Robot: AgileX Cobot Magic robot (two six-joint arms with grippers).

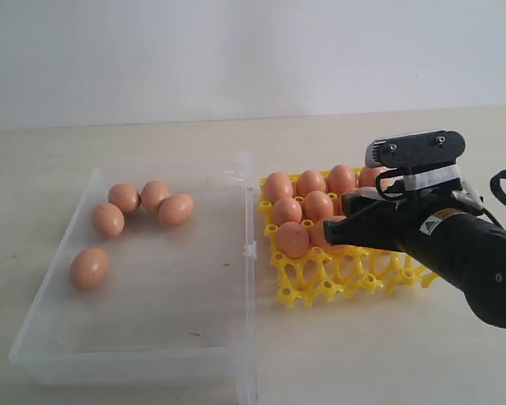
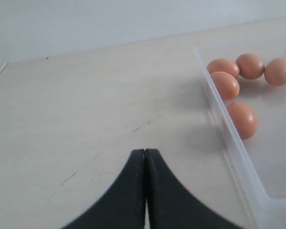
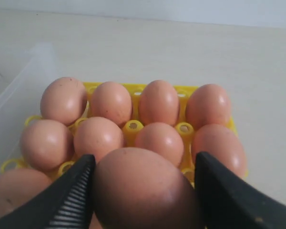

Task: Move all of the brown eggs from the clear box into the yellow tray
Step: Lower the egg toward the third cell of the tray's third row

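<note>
Several brown eggs (image 1: 124, 197) lie loose at the far left of the clear box (image 1: 135, 359). The yellow tray (image 1: 337, 278) beside it carries several eggs (image 1: 309, 181) in its back rows. My right gripper (image 1: 331, 229) hangs low over the tray's third row, its jaws shut on a brown egg (image 3: 143, 191) that fills the gap between the fingers (image 3: 76, 191). In the exterior view that egg (image 1: 319, 232) is half hidden by the fingers. My left gripper (image 2: 145, 151) is shut and empty over bare table, outside the box wall (image 2: 229, 143) near several eggs (image 2: 242, 118).
The box's low wall with its clasp tab (image 1: 250, 250) stands between box and tray. The tray's front cups (image 1: 320, 291) hold nothing. Pale table top (image 1: 388, 363) surrounds both. The left arm does not show in the exterior view.
</note>
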